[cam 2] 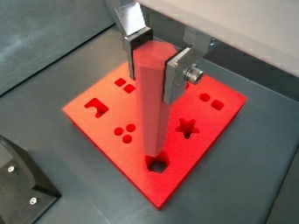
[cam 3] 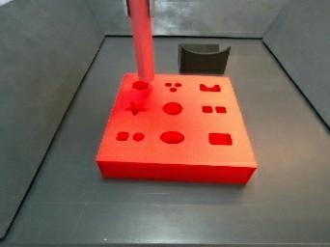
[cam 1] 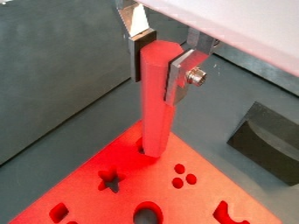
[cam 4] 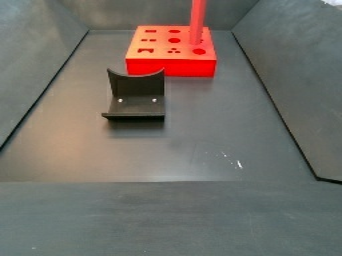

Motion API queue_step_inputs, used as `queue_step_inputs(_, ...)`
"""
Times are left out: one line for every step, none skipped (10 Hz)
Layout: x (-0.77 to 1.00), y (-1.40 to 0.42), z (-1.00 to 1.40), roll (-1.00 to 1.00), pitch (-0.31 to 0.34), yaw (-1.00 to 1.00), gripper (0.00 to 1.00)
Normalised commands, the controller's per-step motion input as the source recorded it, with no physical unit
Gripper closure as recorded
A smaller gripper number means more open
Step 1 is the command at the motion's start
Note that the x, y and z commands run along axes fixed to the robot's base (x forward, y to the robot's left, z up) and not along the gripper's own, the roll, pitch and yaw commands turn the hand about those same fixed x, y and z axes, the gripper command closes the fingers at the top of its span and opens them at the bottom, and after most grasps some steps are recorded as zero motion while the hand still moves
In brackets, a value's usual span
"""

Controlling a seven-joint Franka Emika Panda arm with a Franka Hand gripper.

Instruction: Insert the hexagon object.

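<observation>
My gripper (cam 1: 158,59) is shut on the hexagon object (cam 1: 156,105), a long red-pink rod held upright by its top end. It shows the same way in the other wrist view, gripper (cam 2: 159,59) on rod (cam 2: 149,114). The rod's lower end is at a small hexagonal hole (cam 2: 156,164) near one corner of the flat red block (cam 2: 222,109). I cannot tell whether the tip has entered the hole. In both side views the rod (cam 3: 139,43) (cam 4: 198,22) stands upright over the block (cam 3: 194,159) (cam 4: 163,64). The gripper is out of view in one, and only its fingertips show at the top edge of the other.
The red block has several other shaped holes, among them a star (cam 2: 184,129) and a round one (cam 3: 171,109). A dark grey curved block (cam 4: 134,95) (cam 3: 202,58) stands on the dark floor apart from the red block. Grey walls enclose the floor.
</observation>
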Motion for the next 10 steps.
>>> queue_step_inputs(0.0, 0.05, -0.13, 0.0, -0.03, 0.0, 1.0)
queue_step_inputs(-0.03, 0.05, -0.14, -0.02, -0.05, 0.0, 1.0)
queue_step_inputs(-0.09, 0.03, -0.2, -0.07, -0.094, 0.02, 1.0)
queue_step_inputs(-0.09, 0.01, -0.23, -0.18, -0.156, 0.04, 1.0)
queue_step_inputs(-0.07, 0.0, -0.22, -0.19, -0.156, 0.03, 1.0)
queue_step_inputs(-0.06, 0.0, -0.2, -0.16, -0.146, 0.02, 1.0)
queue_step_inputs(-0.12, 0.05, -0.13, -0.1, -0.1, 0.0, 1.0)
queue_step_inputs(-0.33, 0.22, 0.0, -0.17, -0.099, 0.0, 1.0)
queue_step_inputs(-0.25, 0.18, 0.0, -0.17, -0.094, 0.0, 1.0)
queue_step_inputs(-0.24, 0.13, -0.01, -0.15, -0.096, 0.0, 1.0)
